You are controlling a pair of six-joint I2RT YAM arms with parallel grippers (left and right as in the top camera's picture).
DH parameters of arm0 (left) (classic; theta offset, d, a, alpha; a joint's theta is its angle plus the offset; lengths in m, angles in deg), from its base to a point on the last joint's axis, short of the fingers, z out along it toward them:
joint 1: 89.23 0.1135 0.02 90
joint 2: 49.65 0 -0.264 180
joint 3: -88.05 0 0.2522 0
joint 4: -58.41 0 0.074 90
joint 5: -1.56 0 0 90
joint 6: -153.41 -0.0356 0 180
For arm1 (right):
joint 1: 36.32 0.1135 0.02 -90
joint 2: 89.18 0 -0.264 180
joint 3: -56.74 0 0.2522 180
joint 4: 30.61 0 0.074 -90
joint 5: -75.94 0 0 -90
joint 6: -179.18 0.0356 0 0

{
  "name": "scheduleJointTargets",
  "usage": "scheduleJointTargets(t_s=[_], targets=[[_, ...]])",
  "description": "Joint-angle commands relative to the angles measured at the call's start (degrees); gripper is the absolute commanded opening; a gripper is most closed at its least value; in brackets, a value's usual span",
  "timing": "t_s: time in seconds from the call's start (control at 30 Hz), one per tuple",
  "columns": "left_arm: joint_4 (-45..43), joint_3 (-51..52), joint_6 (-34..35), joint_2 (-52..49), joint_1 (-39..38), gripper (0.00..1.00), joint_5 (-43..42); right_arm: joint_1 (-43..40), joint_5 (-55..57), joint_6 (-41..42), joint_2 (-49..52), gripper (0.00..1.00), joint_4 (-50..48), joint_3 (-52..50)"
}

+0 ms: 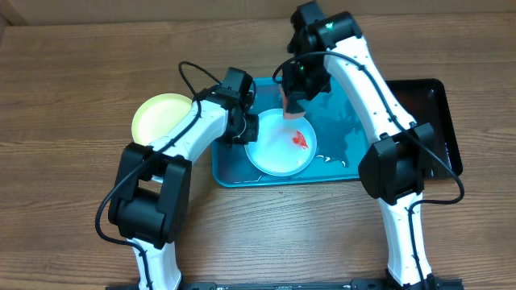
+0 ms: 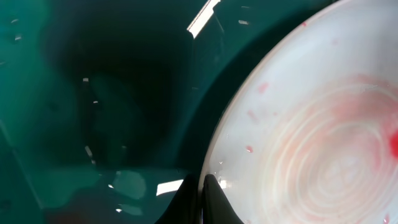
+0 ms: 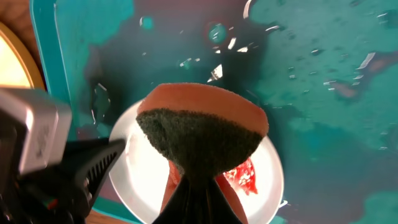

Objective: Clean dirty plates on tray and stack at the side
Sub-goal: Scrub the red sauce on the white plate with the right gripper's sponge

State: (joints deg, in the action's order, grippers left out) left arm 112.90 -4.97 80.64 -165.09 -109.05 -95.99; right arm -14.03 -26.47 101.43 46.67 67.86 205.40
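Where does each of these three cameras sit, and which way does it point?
Overhead: fixed above the table, looking straight down on the turquoise tray, the white plate and both arms.
Left wrist: on the left arm, low over the tray, facing the white plate's rim; its jaws peek in below.
Right wrist: on the right arm, looking down past the sponge in its jaws; the left arm's jaws show at left.
Shared: all show the white plate's red smear.

1. You see a wooden table (image 1: 64, 80), matt, with visible grain.
2. Your turquoise tray (image 1: 339, 133) looks like glossy plastic, wet and glinting.
3. The pale plate (image 1: 274, 157) reads as smooth, shiny plastic under red smears.
4. The sponge (image 3: 199, 134) pairs orange foam with a rough, dark-green scouring face.
5. The black tray (image 1: 439, 105) looks smooth and faintly glossy.
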Motion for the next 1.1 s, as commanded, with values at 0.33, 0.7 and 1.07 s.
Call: scheduleJointTargets(t_s=[0.33, 0.7, 1.07], targets=[[-0.4, -0.5, 3.8, -1.1, 4.7, 0.04, -1.5, 1.0, -0.6, 2.8, -2.1, 0.04, -6.3, -12.1], [-0.2, -0.5, 3.5, -1.1, 4.3, 0.04, -1.6, 1.7, -1.4, 5.7, -2.1, 0.04, -15.2, -21.4], [-0.1, -0.4, 0.7, -1.1, 3.6, 0.04, -2.6, 2.0, -17.8, 2.4, -2.1, 0.04, -24.5, -26.8]])
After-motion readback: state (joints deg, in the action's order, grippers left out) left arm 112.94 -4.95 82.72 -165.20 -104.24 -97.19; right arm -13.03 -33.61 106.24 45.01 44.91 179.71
